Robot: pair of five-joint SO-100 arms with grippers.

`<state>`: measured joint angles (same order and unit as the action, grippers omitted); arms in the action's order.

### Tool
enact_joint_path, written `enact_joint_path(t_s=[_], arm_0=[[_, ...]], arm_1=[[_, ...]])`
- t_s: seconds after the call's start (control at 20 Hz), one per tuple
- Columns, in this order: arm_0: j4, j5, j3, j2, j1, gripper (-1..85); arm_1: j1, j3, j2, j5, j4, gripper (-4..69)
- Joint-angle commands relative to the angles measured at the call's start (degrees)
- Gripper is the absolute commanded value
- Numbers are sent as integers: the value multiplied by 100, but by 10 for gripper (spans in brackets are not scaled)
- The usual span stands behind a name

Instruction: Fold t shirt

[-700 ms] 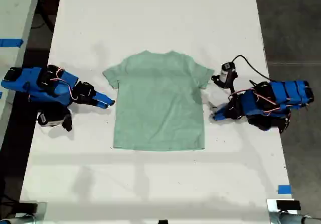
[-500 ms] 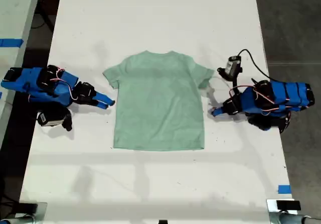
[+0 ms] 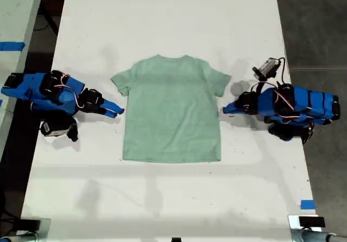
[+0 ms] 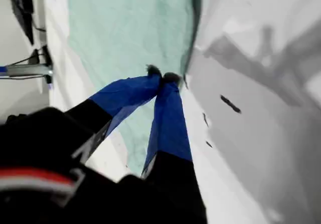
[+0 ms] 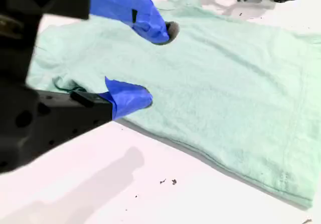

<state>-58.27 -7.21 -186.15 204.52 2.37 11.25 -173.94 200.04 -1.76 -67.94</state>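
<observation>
- Long white table point(image 3: 162, 14) carried everything.
- Pale mint-green cloth t shirt point(image 3: 171, 112) lay flat mid-table, neck toward the exterior view's top.
- My first gripper point(image 4: 163, 77) sat clenched and empty at the shirt's side edge; it probably needed to open before pinching that edge.
- My second gripper point(image 5: 158, 64) gaped beside the opposite sleeve.
- Small dark specks point(image 5: 168, 182) obstructed nothing.

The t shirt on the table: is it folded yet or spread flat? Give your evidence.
Spread flat, unfolded. In the exterior view the t shirt shows both sleeves, the round neck and the full straight hem, with no layer doubled over.
</observation>
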Motion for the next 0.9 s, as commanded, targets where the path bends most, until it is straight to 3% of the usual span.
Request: enact_joint_path(t_s=[0.0,0.15,0.25,0.35,0.5,0.65,0.85], arm_0=[[-18,18,-246,35,26,166],[-18,18,-246,35,26,166],[-18,18,-246,35,26,166],[-18,18,-246,35,26,166],[-18,18,-246,35,26,166],[-18,18,-246,35,26,166],[-18,18,-246,35,26,166]], arm_1=[[1336,1292,-1134,984,-255,11],[2988,2936,-3779,2241,-176,31],[3797,3243,-4623,3041,343,123],[4210,3252,-5212,3727,993,245],[4307,3393,-6979,3735,2013,337],[4245,3946,-8604,3173,2505,296],[4236,3911,-8763,2909,2804,215]])
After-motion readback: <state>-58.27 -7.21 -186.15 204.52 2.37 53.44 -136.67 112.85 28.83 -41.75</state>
